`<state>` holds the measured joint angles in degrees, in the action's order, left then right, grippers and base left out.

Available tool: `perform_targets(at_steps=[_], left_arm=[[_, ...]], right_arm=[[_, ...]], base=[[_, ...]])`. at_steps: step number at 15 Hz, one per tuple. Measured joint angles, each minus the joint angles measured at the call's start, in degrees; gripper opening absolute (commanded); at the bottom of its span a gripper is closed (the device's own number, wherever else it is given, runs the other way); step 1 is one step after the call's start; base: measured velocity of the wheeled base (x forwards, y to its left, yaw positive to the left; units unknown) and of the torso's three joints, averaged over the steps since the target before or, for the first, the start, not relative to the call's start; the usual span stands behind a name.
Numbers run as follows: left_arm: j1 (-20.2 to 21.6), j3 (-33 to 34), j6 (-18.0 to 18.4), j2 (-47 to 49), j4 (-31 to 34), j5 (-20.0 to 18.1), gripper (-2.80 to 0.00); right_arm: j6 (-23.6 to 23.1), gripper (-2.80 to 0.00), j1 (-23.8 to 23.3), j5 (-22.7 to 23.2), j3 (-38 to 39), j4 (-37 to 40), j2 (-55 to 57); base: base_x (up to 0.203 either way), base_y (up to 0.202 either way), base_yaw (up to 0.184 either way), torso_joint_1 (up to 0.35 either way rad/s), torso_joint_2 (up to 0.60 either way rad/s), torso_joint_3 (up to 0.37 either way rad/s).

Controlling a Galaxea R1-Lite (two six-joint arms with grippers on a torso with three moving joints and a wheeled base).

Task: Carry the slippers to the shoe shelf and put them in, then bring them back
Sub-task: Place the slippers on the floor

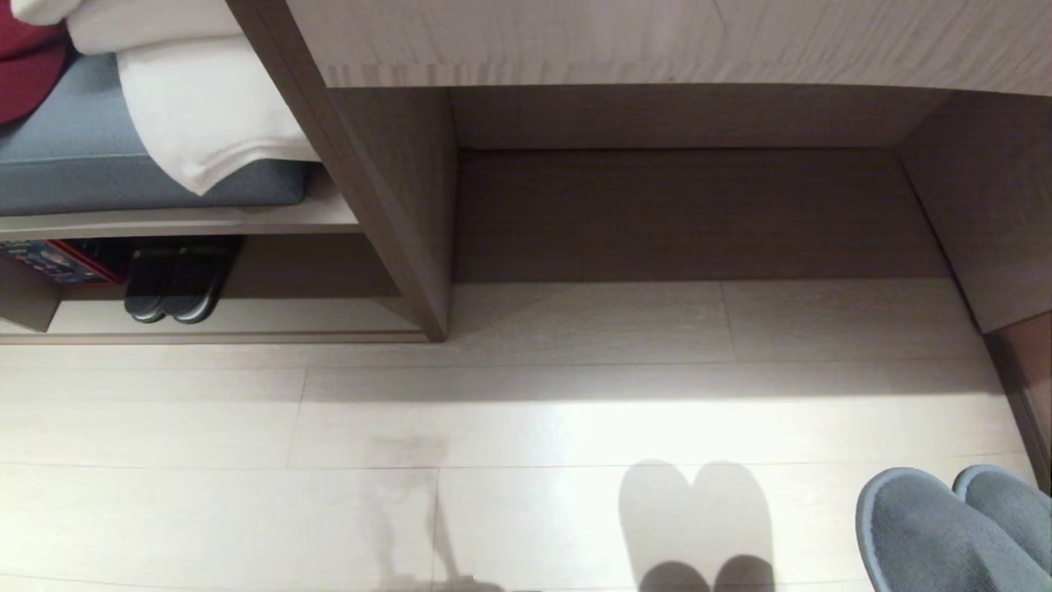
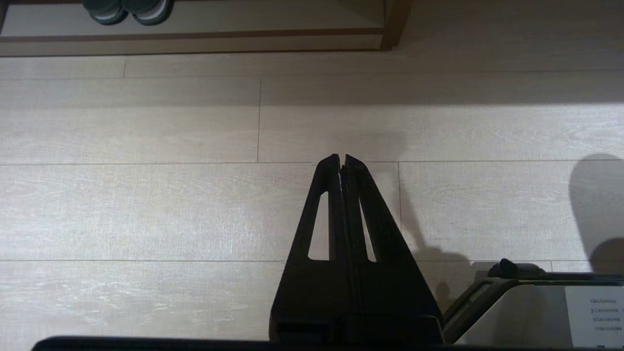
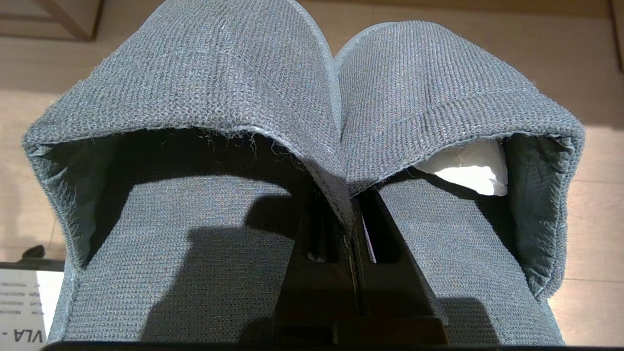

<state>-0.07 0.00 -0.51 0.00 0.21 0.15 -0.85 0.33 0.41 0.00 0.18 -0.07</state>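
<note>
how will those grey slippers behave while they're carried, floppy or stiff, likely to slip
The slippers are probably soft and floppy: the knitted bands bulge and crease where the right gripper pinches the inner edges together. They look light, hanging from that one pinch. The fuzzy fabric should resist slipping, though the unsupported outer sides may sag or swing.

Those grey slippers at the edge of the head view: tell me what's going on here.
The right gripper is shut on the slippers, pinching the pair together where their inner edges meet, and holds them above the pale floor. The left gripper is shut and empty, hanging over the floor. The shoe shelf lies ahead to the left, with a dark pair of slippers already inside. The grey pair is not in the shelf at this moment.
</note>
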Motion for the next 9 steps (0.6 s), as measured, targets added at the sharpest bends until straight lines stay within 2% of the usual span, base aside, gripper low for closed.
perform_targets(at_steps=[9], left_arm=[[0.0, 0.0, 0.0, 0.0, 0.0, 0.0, -2.8]], right_arm=[[0.0, -2.8, 0.0, 0.0, 0.0, 0.0, 0.0]], base=[[0.0, 0.0, 0.0, 0.001, 0.0, -0.197]])
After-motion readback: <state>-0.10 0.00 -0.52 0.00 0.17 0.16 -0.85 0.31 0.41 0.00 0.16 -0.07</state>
